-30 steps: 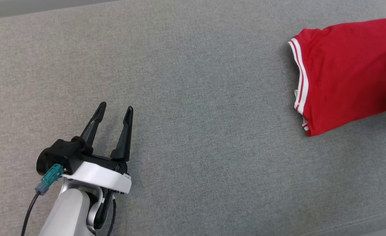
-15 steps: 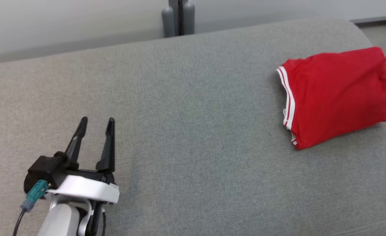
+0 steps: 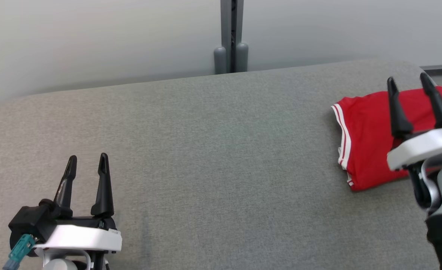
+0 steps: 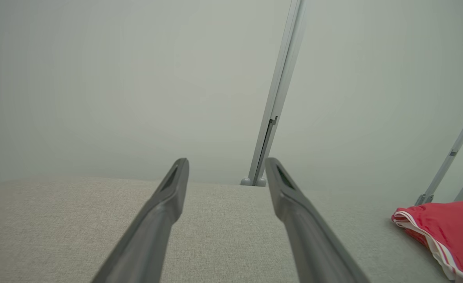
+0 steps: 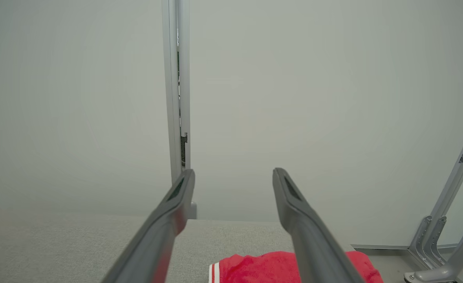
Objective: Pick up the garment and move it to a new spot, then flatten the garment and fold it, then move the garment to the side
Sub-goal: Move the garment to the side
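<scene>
At the near left corner of the grey fabric-covered desk (image 3: 221, 150) I am hovering the left tool (image 3: 87, 156), jaws spread wide and gripping nothing, and I am judging it best parked there. By the right edge I am holding the right tool (image 3: 408, 77) above the cloth, equally wide and empty, so I am planning a straight lift that avoids snagging the top layer. Beyond it the folded red garment (image 3: 367, 142) is lying flat near the far right corner.
</scene>
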